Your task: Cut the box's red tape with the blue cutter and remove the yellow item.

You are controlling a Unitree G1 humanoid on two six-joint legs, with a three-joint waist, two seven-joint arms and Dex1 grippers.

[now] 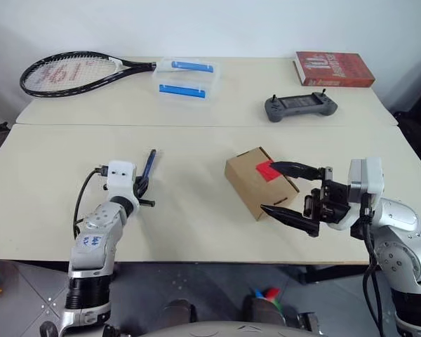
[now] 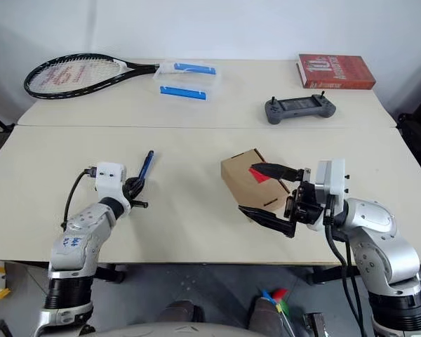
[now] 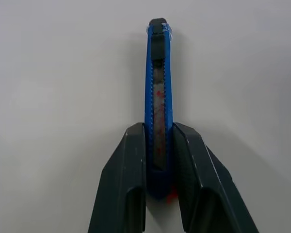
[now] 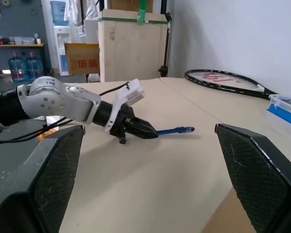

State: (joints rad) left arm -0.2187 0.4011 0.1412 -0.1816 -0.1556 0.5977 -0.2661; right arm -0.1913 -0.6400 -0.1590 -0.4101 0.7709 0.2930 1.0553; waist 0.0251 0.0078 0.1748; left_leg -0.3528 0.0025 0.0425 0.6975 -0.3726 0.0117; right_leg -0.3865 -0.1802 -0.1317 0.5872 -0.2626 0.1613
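Matt brown cardboard box [image 1: 260,182], glossy blue plastic cutter [image 3: 158,92], smooth matt tabletop [image 1: 196,225]

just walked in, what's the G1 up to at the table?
It is at the start of opening a small cardboard box. The left gripper has closed its fingers on the handle end of the blue cutter, which is held just above the table. The right gripper stands wide open around the near corner of the box, one finger above the red tape, not clamping it. The tape is uncut and the box is shut.
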